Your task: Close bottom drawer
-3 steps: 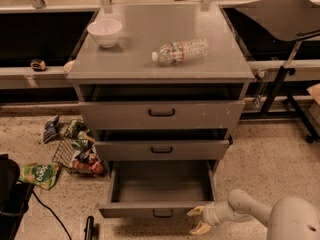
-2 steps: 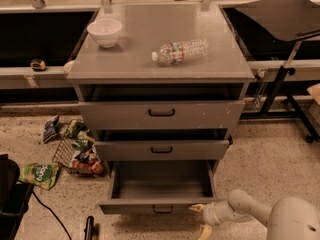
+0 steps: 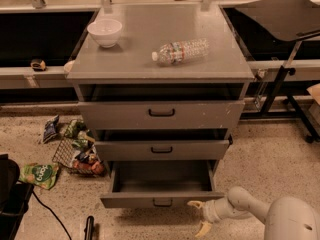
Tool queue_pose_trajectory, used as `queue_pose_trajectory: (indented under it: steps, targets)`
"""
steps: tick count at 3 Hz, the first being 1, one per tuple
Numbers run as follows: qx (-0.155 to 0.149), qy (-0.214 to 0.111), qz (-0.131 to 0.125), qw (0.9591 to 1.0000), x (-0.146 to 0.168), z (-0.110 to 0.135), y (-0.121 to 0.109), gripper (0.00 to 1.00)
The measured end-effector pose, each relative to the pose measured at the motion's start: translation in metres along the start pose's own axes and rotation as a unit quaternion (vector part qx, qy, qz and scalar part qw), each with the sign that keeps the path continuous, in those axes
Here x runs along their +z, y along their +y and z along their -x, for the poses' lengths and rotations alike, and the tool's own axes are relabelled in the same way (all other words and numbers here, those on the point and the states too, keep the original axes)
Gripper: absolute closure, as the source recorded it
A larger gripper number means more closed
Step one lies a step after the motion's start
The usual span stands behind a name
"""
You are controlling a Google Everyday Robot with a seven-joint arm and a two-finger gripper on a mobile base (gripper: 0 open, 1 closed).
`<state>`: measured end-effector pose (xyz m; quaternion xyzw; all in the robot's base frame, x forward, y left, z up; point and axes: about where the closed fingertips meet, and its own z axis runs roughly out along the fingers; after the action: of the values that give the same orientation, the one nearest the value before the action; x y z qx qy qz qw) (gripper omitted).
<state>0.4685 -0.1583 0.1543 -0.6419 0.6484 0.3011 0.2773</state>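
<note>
The bottom drawer (image 3: pixel 162 200) is the lowest of three in a grey metal cabinet (image 3: pixel 161 59). It stands pulled out far, its inside empty, with a small black handle on its narrow front. My gripper (image 3: pixel 199 216) is low at the drawer's right front corner, just right of the handle. Its two yellowish fingers are spread apart, one near the drawer front, one lower toward the floor. It holds nothing. The white arm (image 3: pixel 270 218) comes in from the lower right.
The middle drawer (image 3: pixel 161 150) and top drawer (image 3: pixel 161 114) stand slightly out. A white bowl (image 3: pixel 104 32) and a lying water bottle (image 3: pixel 180 51) are on the cabinet top. Snack bags and a wire basket (image 3: pixel 75 151) litter the floor at left. A black cable (image 3: pixel 47 211) runs lower left.
The gripper has edged slightly left and up toward the bottom drawer's front. The drawer has moved in a little.
</note>
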Motion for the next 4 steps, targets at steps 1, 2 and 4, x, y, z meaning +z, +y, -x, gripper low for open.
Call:
queue_pose_trajectory:
  steps: [1,2,4]
  targets:
    - [-0.036,-0.014,-0.006,0.9992,-0.007,0.005,-0.021,0.42]
    - [-0.055,-0.019,-0.033,0.9978,-0.017,0.010,-0.043,0.65]
    - [-0.034,-0.037,-0.075,0.9959,-0.022,0.005,-0.067,0.85]
